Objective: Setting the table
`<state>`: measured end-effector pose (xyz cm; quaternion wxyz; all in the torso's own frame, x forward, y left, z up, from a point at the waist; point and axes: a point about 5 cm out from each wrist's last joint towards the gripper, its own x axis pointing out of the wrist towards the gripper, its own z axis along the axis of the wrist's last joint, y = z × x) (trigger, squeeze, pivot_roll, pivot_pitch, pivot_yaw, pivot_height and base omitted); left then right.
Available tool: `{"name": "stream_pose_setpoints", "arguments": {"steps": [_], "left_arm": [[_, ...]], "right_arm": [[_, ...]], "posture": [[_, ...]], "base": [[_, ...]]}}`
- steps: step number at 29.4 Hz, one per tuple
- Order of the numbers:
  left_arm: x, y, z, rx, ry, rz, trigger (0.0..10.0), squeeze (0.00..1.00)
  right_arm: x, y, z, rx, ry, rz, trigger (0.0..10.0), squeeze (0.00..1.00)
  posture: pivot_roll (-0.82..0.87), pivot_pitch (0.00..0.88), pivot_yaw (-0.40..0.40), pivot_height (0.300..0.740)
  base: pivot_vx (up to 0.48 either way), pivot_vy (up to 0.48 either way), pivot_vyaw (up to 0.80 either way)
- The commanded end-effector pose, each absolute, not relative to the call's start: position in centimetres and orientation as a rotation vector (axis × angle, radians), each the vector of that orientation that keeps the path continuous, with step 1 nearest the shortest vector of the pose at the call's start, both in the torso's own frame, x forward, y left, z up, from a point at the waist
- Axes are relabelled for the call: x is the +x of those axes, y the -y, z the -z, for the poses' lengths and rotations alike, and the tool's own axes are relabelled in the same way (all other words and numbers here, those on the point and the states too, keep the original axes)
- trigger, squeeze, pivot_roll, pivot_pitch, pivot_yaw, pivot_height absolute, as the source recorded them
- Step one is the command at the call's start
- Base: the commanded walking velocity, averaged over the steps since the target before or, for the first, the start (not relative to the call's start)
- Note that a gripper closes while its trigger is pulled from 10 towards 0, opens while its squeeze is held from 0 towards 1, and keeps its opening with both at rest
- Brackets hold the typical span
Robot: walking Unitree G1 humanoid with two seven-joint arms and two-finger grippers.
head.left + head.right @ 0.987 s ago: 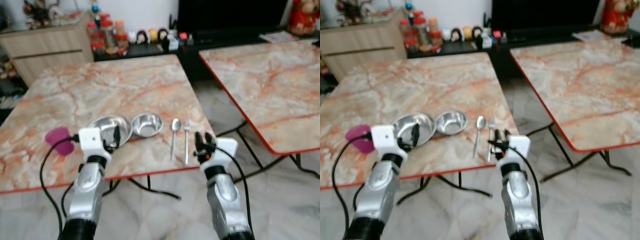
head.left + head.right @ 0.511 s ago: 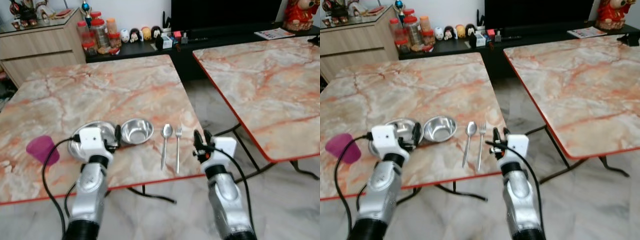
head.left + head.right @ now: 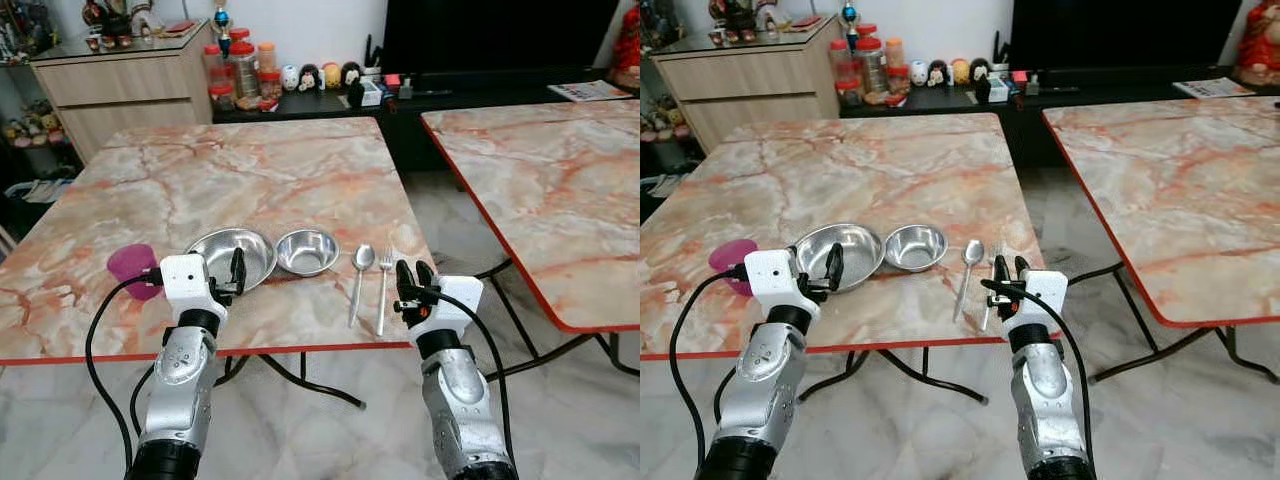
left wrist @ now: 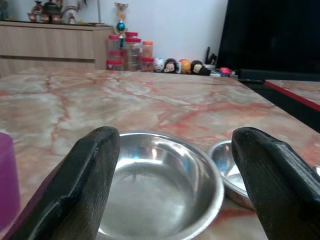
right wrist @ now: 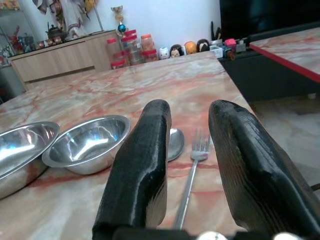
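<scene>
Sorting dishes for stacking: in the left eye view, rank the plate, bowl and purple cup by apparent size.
1. plate, widest
2. bowl
3. purple cup, partly hidden behind the left gripper

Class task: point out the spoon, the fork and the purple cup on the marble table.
spoon (image 3: 363,256): left eye view, on its bowl.
fork (image 3: 383,288): left eye view, on its handle.
purple cup (image 3: 127,266): left eye view, on its side wall.

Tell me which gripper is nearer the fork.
Right. The right gripper hovers just beside the fork at the table's near edge; the left gripper sits over the larger steel bowl, with the spoon between.
</scene>
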<state>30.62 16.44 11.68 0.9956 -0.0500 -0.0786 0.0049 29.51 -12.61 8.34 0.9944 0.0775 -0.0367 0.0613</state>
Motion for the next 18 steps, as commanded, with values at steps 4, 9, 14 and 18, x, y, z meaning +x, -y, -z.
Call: {"name": "stream_pose_setpoints", "arguments": {"steps": [4, 9, 14, 18], "left_arm": [[30.96, -16.05, -12.07, -0.105, 0.157, 0.008, 10.0, 0.0], [31.09, -16.32, -12.2, -0.096, 0.16, -0.005, 10.0, 0.0], [31.09, -16.47, -12.21, -0.095, 0.16, -0.01, 10.0, 0.0], [31.05, -16.33, -12.24, -0.095, 0.163, -0.008, 10.0, 0.0]], "right_arm": [[29.58, 12.15, -8.59, 0.145, 0.085, -0.141, 10.0, 0.0], [29.66, 12.34, -8.55, 0.162, 0.082, -0.128, 10.0, 0.0], [29.67, 12.34, -8.67, 0.136, 0.093, -0.131, 10.0, 0.0], [29.61, 12.31, -8.59, 0.149, 0.09, -0.128, 10.0, 0.0]], "posture": [[-0.04, 0.0, 0.043, 0.74], [-0.03, 0.0, 0.043, 0.74], [-0.03, 0.0, 0.044, 0.74], [-0.03, 0.0, 0.043, 0.74]], "base": [[0.0, 0.0, 0.56], [0.155, 0.0, 0.14], [0.302, 0.0, 0.36], [0.346, 0.0, 0.79]]}}
